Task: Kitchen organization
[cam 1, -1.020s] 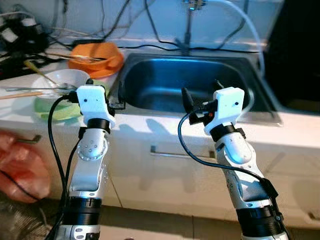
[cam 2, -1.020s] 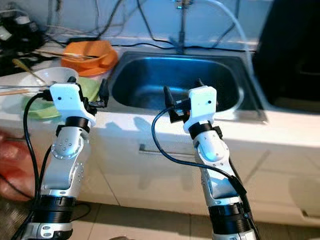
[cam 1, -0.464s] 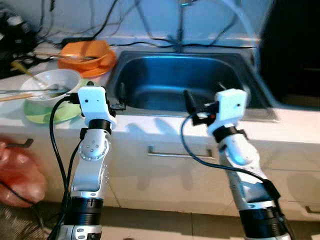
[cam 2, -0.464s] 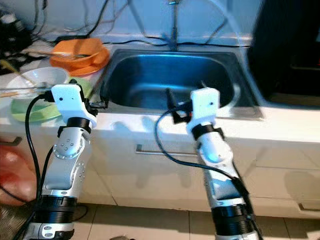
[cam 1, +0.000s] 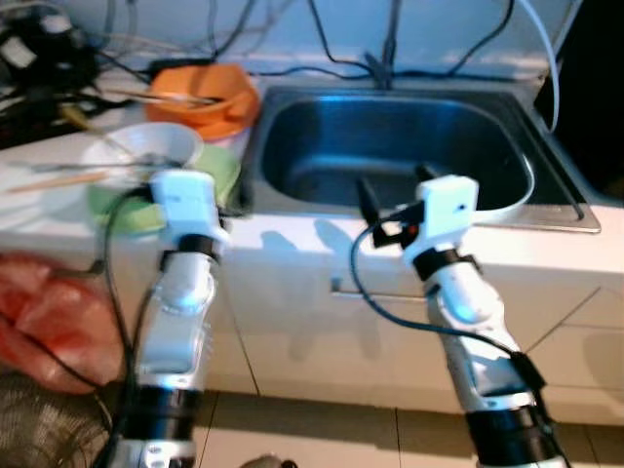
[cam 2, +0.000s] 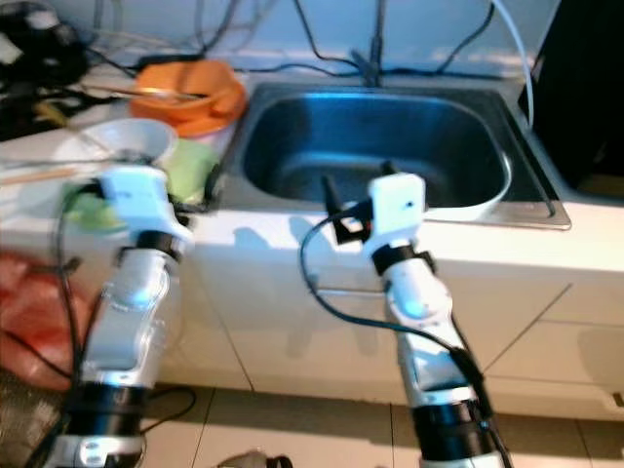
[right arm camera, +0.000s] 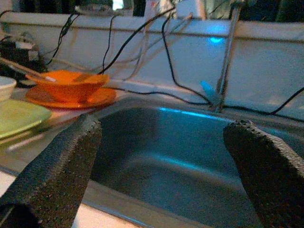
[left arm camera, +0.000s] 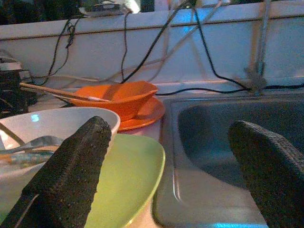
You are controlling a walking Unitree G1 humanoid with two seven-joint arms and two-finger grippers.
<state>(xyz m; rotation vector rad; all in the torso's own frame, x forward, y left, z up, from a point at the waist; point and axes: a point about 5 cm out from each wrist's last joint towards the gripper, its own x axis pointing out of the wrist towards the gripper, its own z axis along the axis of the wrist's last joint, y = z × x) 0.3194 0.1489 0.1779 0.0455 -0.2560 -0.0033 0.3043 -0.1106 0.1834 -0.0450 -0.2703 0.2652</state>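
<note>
While both arms are raised at the front edge of the white counter [cam 1: 292, 244], nothing is held by either gripper. The left gripper [left arm camera: 166, 175] is seen spread wide, fingers [left arm camera: 71, 175] apart, aimed over the green plate [left arm camera: 126, 178] and the sink's near-left corner. The right gripper [right arm camera: 161, 171] is likewise spread, fingers [right arm camera: 57, 175] apart, pointed into the stainless sink [cam 1: 395, 146].

From the head camera, the sink basin is placed at 12 o'clock of the right gripper [cam 1: 395, 190], with a faucet pipe [right arm camera: 227, 57] at its far rim. The left gripper [cam 2: 210, 185] is hard to resolve in the head views through blur.

Dishes are grouped at 10 o'clock of the sink: an orange bowl [cam 1: 205, 97] is set on an orange plate [left arm camera: 142, 114], chopsticks [left arm camera: 52, 91] laid across it. A white bowl [cam 1: 141, 151] with utensils inside is seated on the green plate, just beside the sink's left rim. Black cables [left arm camera: 142, 52] are draped along the back wall. A red plastic bag [cam 1: 49, 322] is seen at 8 o'clock, below counter level.
</note>
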